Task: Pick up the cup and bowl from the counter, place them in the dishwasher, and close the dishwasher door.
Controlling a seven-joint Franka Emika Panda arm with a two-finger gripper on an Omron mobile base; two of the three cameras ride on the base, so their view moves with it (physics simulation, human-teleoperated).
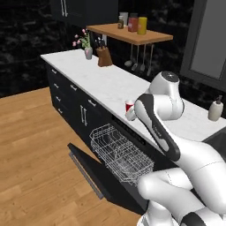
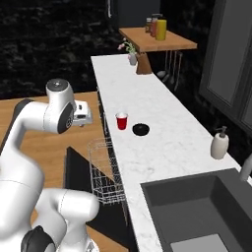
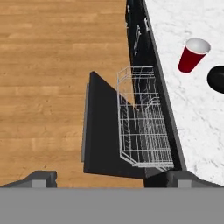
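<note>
Two items on counter (image 2: 162,128): cup (image 2: 121,120) beside bowl (image 2: 141,129); hand (image 3: 109,178) spread wide above dishwasher door (image 3: 103,131)

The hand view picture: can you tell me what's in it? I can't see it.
Looking straight down, the dishwasher door lies open over a wooden floor, with the white wire rack pulled out. A red cup and black bowl sit on the white counter beside it.

Wooden plank floor (image 1: 31,145); black marbled wall (image 1: 26,39); wooden wall shelf (image 1: 132,34); dark cabinets (image 1: 66,95).
</note>
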